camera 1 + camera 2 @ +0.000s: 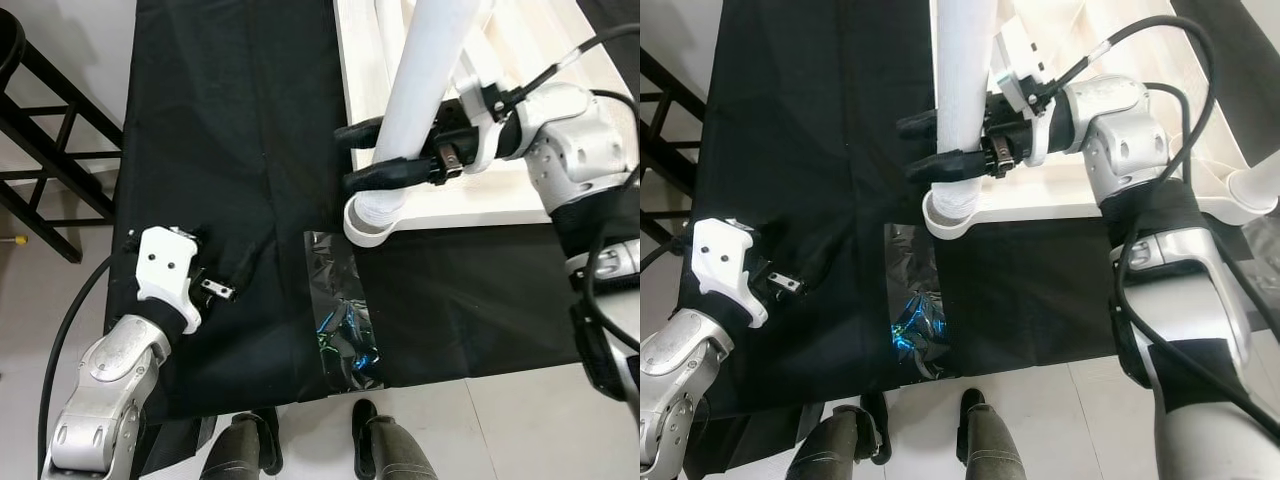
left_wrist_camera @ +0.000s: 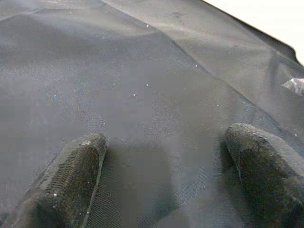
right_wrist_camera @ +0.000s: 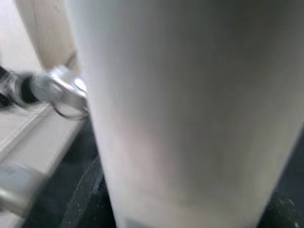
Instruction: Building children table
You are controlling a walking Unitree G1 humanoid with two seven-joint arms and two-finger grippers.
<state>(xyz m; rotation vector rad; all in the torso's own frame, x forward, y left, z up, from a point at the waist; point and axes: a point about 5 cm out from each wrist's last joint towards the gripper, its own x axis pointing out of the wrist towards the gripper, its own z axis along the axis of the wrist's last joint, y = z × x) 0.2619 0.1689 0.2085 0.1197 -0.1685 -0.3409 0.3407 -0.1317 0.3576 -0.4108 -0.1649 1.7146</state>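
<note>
My right pincer (image 1: 362,156) is clamped round a white table leg (image 1: 420,90), fingers either side of it just above the flared foot (image 1: 372,222). Leg stands tilted w/ foot at the corner of the white tabletop (image 1: 470,205), which lies on a black cloth (image 1: 230,150). My left pincer (image 2: 166,180) rests low on the cloth, fingers (image 2: 76,171) apart, nothing btwn them. A crinkled plastic bag (image 1: 343,325) lies on the cloth just below the foot. A person's shoes (image 1: 365,440) are at the cloth's near edge.

A black cloth (image 1: 240,150) covers the work table. A crinkled clear plastic bag (image 1: 343,315) lies at six o'clock; a black stool stands at nine.
</note>
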